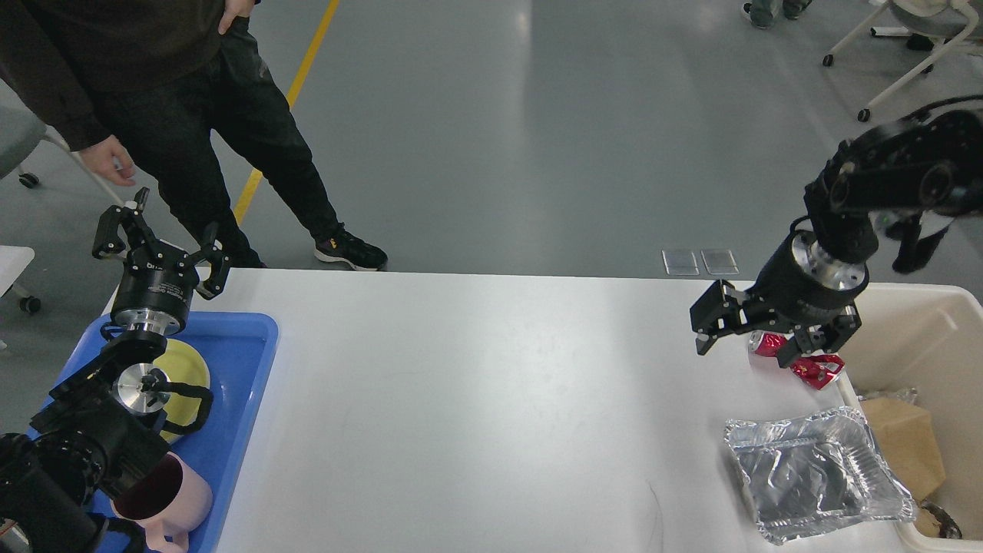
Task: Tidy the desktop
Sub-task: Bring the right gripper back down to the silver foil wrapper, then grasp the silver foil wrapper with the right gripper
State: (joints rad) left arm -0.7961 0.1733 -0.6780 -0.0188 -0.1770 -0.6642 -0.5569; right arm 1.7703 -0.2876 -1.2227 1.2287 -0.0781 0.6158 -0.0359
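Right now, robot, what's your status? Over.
Left gripper open, empty, above blue plastic tray. Right gripper open over crushed red can. Crumpled foil tray on white desktop.

Grey smooth floor (537, 115) with soft light glare, beyond both grippers. Yellow floor line (296, 84) runs diagonally, up and right of the left gripper. Person in dark clothes (192, 115) stands just behind the left gripper, black shoe (349, 252) to its right. White chair legs on castors (883, 69) above the right gripper. Two clear floor plates (700, 261) just left of it.
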